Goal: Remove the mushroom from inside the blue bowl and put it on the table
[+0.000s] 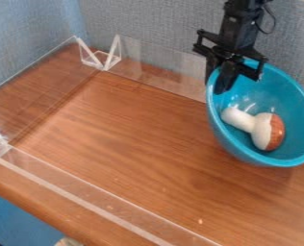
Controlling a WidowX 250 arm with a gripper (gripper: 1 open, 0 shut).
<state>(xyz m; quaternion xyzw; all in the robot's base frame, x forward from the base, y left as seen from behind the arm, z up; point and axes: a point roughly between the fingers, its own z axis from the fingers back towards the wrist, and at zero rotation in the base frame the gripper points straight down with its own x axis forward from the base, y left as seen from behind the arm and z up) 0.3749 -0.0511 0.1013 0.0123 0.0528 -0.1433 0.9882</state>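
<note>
— Where are the fingers?
— Black robot fingers (223, 79) narrowly pinch the rim of a glossy turquoise-blue plastic bowl (266, 117), tilted toward the camera.
— And the mushroom?
— The small white-stemmed, orange-brown-capped toy mushroom (258, 126) lies inside the bowl, by the right edge of the reddish-brown wood-grain bench (122, 144).

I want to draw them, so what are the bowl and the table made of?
The blue bowl looks like smooth, shiny plastic: its colour is even and its rim is thin. The table looks like wood with a slight sheen, because it is reddish-brown, though it might be a wood-look covering.
</note>
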